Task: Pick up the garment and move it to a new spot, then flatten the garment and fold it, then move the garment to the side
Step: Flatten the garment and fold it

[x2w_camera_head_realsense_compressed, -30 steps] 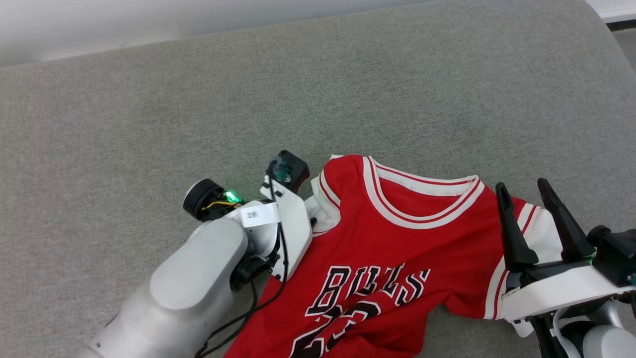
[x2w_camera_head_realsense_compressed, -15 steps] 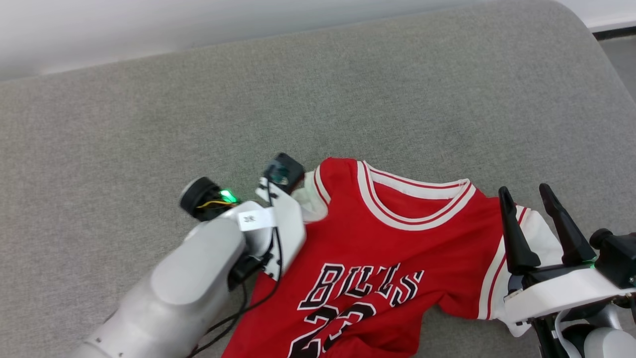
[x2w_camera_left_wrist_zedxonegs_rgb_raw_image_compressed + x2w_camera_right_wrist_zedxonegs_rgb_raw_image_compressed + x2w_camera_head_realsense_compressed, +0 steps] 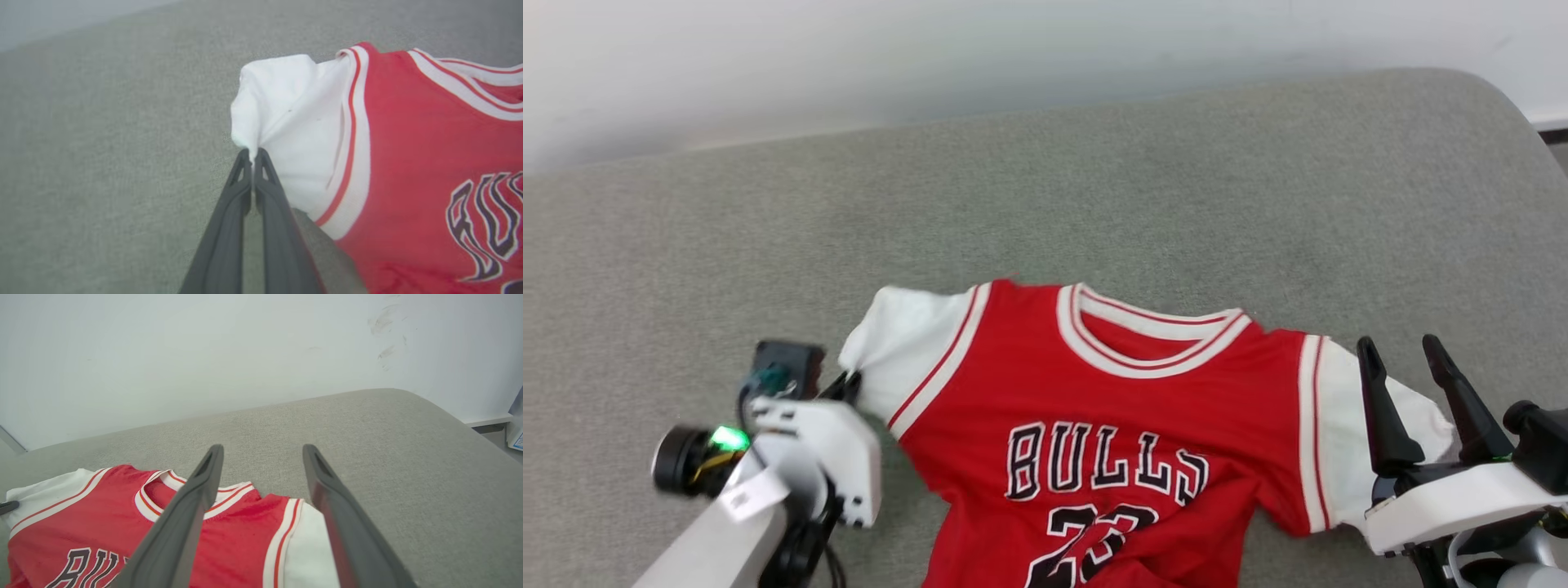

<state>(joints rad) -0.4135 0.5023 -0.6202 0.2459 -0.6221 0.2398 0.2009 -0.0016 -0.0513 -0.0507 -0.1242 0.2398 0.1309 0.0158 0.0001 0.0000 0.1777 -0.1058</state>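
Head view: garment [image 3: 1111,384] lies low on grey cushion [image 3: 1094,188], bare fabric beyond. Left wrist view: left gripper [image 3: 253,154] pinches its sleeve hem. Right gripper [image 3: 1401,349] gapes wide.

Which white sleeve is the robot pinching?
The red jersey's white sleeve on the robot's left: the left gripper is shut on its edge. The other sleeve lies ungripped.

A grey woven-fabric surface [image 3: 1094,163] with a rounded far right corner meets a white wall [image 3: 931,65]. Faint scuff marks [image 3: 382,322] smudge the wall.
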